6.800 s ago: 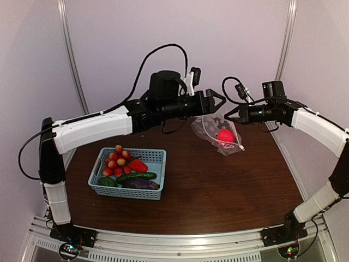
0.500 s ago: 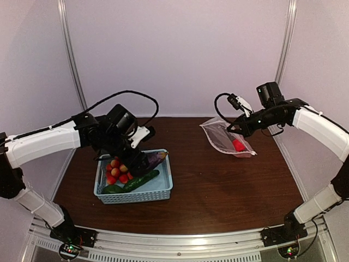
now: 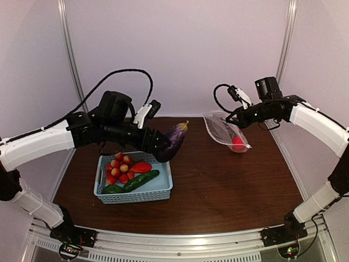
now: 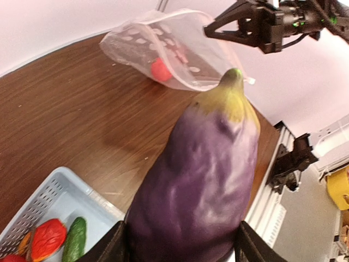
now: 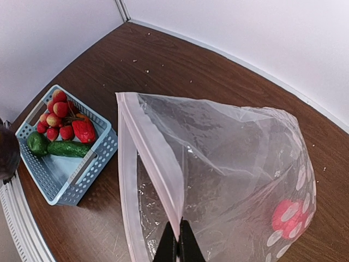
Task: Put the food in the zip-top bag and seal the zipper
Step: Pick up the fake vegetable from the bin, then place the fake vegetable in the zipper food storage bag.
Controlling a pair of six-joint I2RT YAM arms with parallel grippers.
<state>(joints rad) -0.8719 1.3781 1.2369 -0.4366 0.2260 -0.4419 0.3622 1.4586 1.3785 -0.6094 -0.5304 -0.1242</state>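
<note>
Currently the left end effector [image 3: 162, 148] is clamped around the fat lower end of a glossy dark purple toy eggplant [image 3: 174, 140], which is off the dark brown wooden desk [image 3: 218, 191], tilted with its yellow-green stem tip pointing up and toward the right arm, over the far right corner of the light-blue perforated plastic basket [image 3: 163, 189]; in the left wrist view the black fingers [image 4: 116, 246] sit on either side of the eggplant. Remaining in the basket: a cluster of red/orange cherry tomatoes [image 3: 119, 168] at the far left, a red pepper [image 3: 140, 166] beside them, a green cucumber [image 3: 140, 180] lying diagonally, and a small dark green piece [image 3: 112, 189] at the near left corner. Right end effector [image 3: 234, 117] is closed, pinching the mouth edge of the clear crinkly polka-dot zip-top bag [image 3: 222, 131] and holding it up at the far right of the desk, well apart from the basket. Bag mouth gapes toward the left arm, and its pale zipper strip [image 5: 155, 158] is unsealed. One round red item [image 3: 238, 143] sits at the bag's low end; can't tell if that end touches the desk
</note>
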